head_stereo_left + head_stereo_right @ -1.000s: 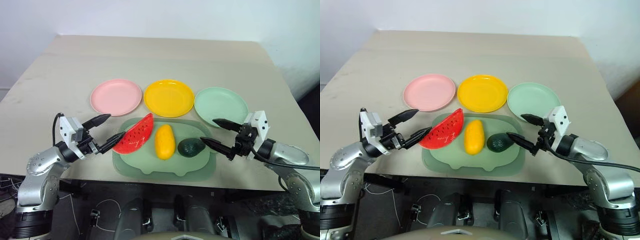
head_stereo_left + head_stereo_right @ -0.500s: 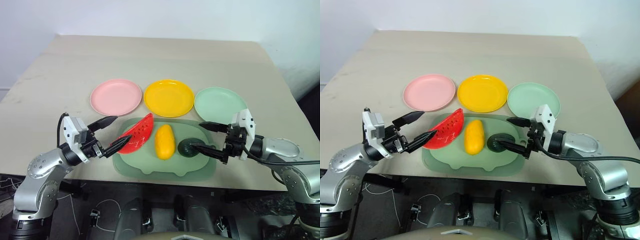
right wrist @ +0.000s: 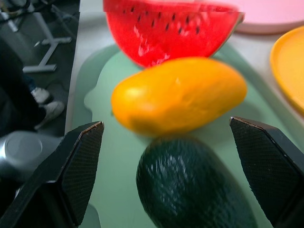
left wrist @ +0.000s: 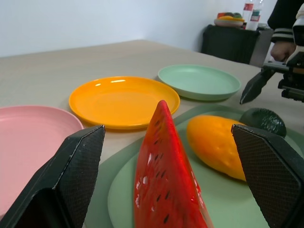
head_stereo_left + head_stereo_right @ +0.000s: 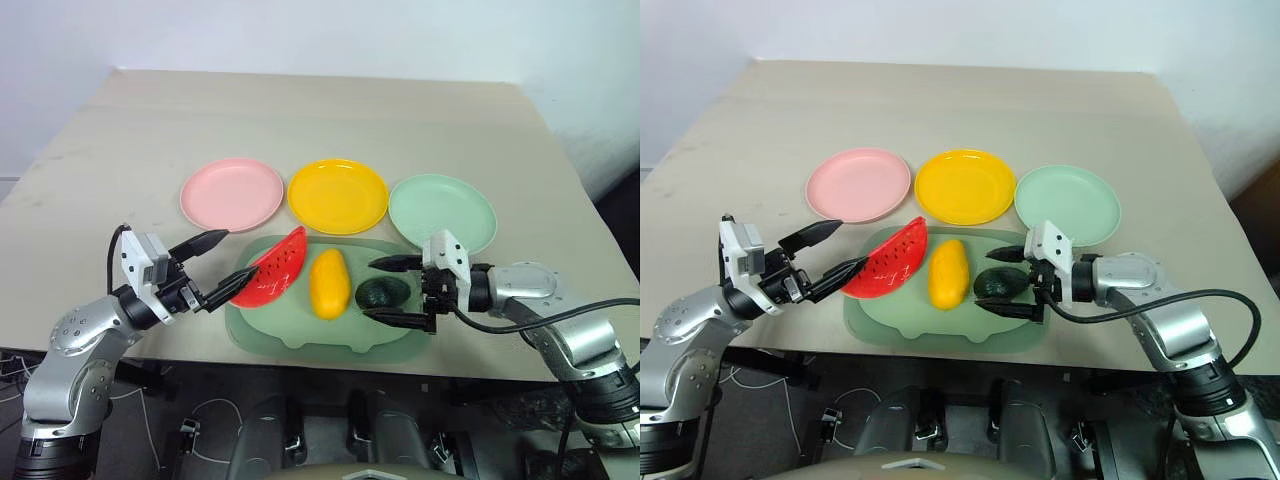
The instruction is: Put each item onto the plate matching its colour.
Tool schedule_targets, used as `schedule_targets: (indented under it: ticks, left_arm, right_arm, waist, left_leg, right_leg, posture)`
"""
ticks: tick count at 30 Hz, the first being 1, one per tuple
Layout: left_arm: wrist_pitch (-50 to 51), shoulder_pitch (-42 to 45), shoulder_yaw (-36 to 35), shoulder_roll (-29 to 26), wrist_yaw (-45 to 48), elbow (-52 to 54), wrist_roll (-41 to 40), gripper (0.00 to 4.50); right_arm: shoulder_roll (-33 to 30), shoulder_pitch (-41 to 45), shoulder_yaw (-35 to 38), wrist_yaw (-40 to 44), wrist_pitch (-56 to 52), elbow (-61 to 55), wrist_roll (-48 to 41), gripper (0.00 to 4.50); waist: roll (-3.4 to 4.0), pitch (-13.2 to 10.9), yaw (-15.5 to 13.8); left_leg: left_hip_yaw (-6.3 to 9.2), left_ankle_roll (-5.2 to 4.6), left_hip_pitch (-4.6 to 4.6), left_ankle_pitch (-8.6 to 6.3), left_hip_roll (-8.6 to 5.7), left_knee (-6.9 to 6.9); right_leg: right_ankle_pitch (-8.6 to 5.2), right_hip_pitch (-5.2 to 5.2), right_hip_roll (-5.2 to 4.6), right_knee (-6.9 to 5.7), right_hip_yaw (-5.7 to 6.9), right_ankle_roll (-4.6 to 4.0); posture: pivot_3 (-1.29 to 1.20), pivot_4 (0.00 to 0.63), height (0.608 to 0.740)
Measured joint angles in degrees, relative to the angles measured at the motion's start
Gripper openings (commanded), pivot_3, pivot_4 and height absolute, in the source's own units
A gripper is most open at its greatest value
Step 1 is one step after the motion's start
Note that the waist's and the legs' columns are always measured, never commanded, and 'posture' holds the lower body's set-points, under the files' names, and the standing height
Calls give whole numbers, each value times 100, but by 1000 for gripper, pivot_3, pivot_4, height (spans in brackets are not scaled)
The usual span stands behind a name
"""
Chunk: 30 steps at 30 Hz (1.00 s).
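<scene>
Clearly the right gripper point(image 5: 396, 291) stands wide, straddling the avocado point(image 5: 381, 292) to lift it for the pale green plate point(image 5: 443, 212). Likewise the left gripper point(image 5: 220, 265) gapes wide at the watermelon wedge point(image 5: 271, 267).

— How is the light over the table point(image 5: 330, 110)?
— Bright and even, soft from above. Shadows under the yellow plate point(image 5: 338, 195) and pale green plate point(image 5: 442, 212) are faint and short.
— Any glare?
— Small white highlights on the watermelon wedge point(image 4: 164, 175) just ahead of the left gripper point(image 4: 171, 175), and a sheen on the yellow plate's rim.
— Blur?
— In the right wrist view the mango point(image 3: 178, 95) and the avocado point(image 3: 194, 183) between the right gripper's fingers point(image 3: 78, 161) look soft, the wedge beyond smeared. Head views are sharp.
</scene>
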<state>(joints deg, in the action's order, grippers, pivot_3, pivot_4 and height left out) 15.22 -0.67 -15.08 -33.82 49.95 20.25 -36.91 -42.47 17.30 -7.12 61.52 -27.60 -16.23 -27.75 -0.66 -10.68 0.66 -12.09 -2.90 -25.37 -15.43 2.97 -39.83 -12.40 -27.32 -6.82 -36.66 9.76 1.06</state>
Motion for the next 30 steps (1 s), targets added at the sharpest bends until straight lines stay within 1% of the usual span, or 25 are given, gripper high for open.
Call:
schedule_targets:
  ticks: [9, 12, 14, 15, 20, 22, 24, 28, 30]
  left_arm:
    - [-96, -135, -55, 3, -36, 3, 18, 4481]
    - [-106, -144, -122, 3, -38, 3, 21, 4500]
    - [-110, -145, -158, 2, -39, 3, 25, 4500]
    - [-110, -145, -159, 2, -38, 3, 29, 4500]
    - [-118, -150, -159, 3, -37, 3, 81, 4500]
    - [-133, -153, -158, 3, -34, 3, 112, 4500]
    - [-167, -154, -156, 6, -32, 2, 128, 4500]
    - [-210, -153, -156, 17, -32, 1, 130, 4500]
    - [-217, -164, -157, 21, -34, 1, 130, 4500]
  right_arm:
    - [-32, 262, -350, 784, 789, 998, 621, 4500]
    - [-21, 376, -389, 951, 1069, 1310, 783, 3886]
    - [-18, 443, -389, 1057, 1232, 1474, 862, 3255]
    - [3, 473, -389, 1095, 1283, 1528, 875, 3110]
    - [43, 515, -352, 1155, 1349, 1593, 888, 3109]
    - [62, 498, -224, 1058, 1231, 1542, 783, 3109]
    - [123, 493, 62, 817, 924, 1379, 537, 3109]
    - [161, 644, 1092, -84, 122, 1092, -63, 3109]
    - [163, 775, 1353, -434, -129, 1128, -137, 3109]
  waist:
    - [0, 0, 1]
    - [0, 0, 5]
    - [0, 0, 2]
    - [0, 0, 2]
    - [0, 0, 2]
    - [0, 0, 2]
    - [2, -1, 2]
    - [2, -1, -2]
    - [2, -1, 4]
  left_leg:
    - [0, 0, 0, 0, 0, -1]
    - [0, 0, 0, 0, 0, -2]
    - [0, 0, 0, 0, 0, -2]
    - [0, 0, 0, 0, 0, -2]
    - [0, 1, 0, 1, 0, -3]
    - [0, 1, 0, 1, 0, -3]
    - [0, 1, -2, 1, 0, -4]
    - [1, 1, -3, 0, 0, -4]
    - [0, 1, -3, 0, 0, -4]
  right_leg:
    - [3, 0, 0, 0, 1, -5]
    - [3, -1, -1, -1, 1, -5]
    - [3, -1, -1, -2, 1, -5]
    - [4, -1, -1, -2, 1, -7]
    - [9, -1, -2, -3, 1, -14]
    - [9, -2, -3, -4, 1, -15]
    - [10, -5, -5, -6, 0, -16]
    - [10, -6, -6, -5, 0, -17]
    - [10, -6, -6, -5, 0, -17]
  posture:
    - [0, 150, 696]
    - [0, 150, 696]
    - [0, 150, 696]
    - [0, 150, 696]
    - [0, 150, 696]
    - [0, 150, 696]
    - [0, 150, 696]
    - [0, 150, 696]
    - [0, 150, 696]
